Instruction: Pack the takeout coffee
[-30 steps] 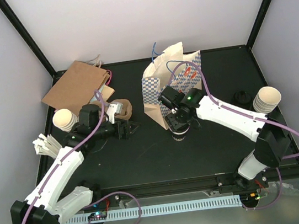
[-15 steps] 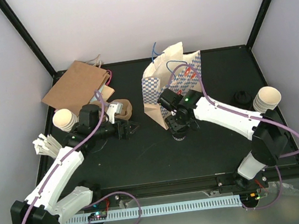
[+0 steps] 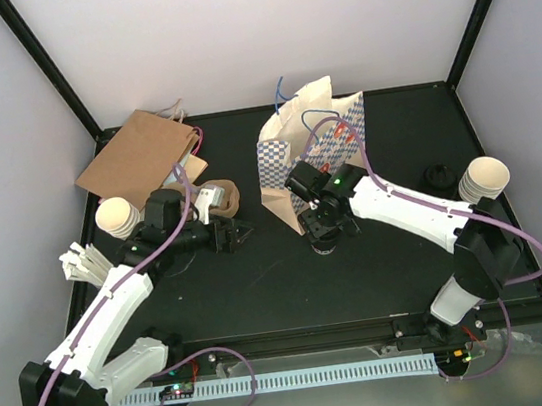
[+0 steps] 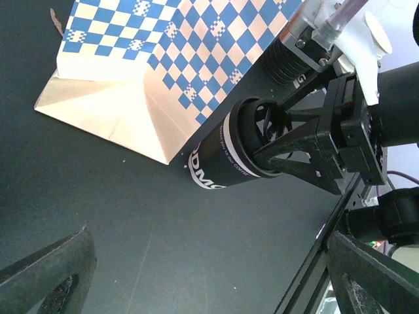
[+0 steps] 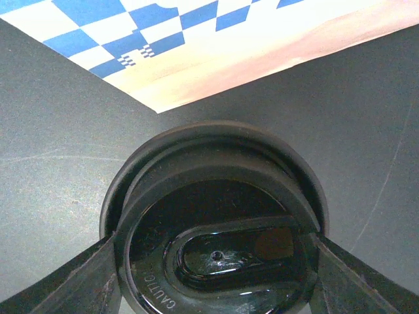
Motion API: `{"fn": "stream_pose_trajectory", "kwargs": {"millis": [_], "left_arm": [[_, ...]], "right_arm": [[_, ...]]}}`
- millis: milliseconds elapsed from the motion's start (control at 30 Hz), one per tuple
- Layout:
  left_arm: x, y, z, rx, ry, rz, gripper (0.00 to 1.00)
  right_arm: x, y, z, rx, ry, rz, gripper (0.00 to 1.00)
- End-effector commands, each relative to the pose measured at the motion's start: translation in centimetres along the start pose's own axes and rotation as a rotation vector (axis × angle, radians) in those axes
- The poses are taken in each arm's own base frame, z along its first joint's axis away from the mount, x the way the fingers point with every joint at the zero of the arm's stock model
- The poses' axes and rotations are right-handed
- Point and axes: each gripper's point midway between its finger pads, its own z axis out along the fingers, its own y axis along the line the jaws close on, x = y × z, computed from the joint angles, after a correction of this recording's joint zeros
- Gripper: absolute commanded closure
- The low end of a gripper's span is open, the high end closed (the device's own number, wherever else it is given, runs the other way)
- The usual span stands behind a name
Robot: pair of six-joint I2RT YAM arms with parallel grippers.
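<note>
Beside the near bottom corner of an upright blue-and-white checked paper bag (image 3: 281,166), the right gripper (image 3: 322,228) clasps a coffee cup (image 4: 219,165) by its black lid (image 5: 216,229). One finger (image 5: 98,281) presses against each side of the rim. The cup, wrapped in a dark band with white lettering, sits just outside the bag, close against its folded bottom edge. Whether its base rests on the black table (image 3: 262,285) or hangs just above it cannot be told. Well to the left of the cup, the left gripper (image 3: 232,235) hangs over the table, its jaws spread wide with nothing between them, facing the cup. Behind that arm lie a flat brown paper bag (image 3: 133,157) and a stack of cream paper cups (image 3: 117,218). A second stack (image 3: 482,178) stands at the table's right edge, with a stack of black lids (image 3: 437,176) just beside it.
</note>
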Motion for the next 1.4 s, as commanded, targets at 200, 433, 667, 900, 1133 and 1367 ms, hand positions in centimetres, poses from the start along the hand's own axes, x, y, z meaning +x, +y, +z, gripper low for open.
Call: {"fn": "stream_pose_trajectory", "kwargs": {"millis": [200, 433, 667, 900, 1133, 1367], "left_arm": [[-0.2, -1.1, 0.5, 0.052, -0.001, -0.003, 0.01], [0.4, -1.7, 1.5, 0.085, 0.024, -0.021, 0.01], [0.5, -2.8, 2.4, 0.129, 0.041, -0.032, 0.01], [0.6, -3.6, 3.2, 0.167, 0.051, -0.055, 0.01], [1.9, -3.9, 4.7, 0.195, 0.1, -0.081, 0.07], [3.5, -3.4, 6.1, 0.173, 0.146, -0.131, 0.09]], "right_arm": [[2.9, 1.6, 2.1, -0.098, 0.112, -0.001, 0.3], [4.9, 3.3, 1.2, -0.147, 0.147, -0.069, 0.31], [5.4, 4.8, 0.4, -0.193, 0.148, -0.1, 0.32], [6.1, 7.7, -1.5, -0.276, 0.135, -0.208, 0.33], [7.7, 8.8, -0.7, -0.239, 0.165, -0.273, 0.34], [9.3, 8.2, 0.9, -0.137, 0.201, -0.315, 0.34]]}}
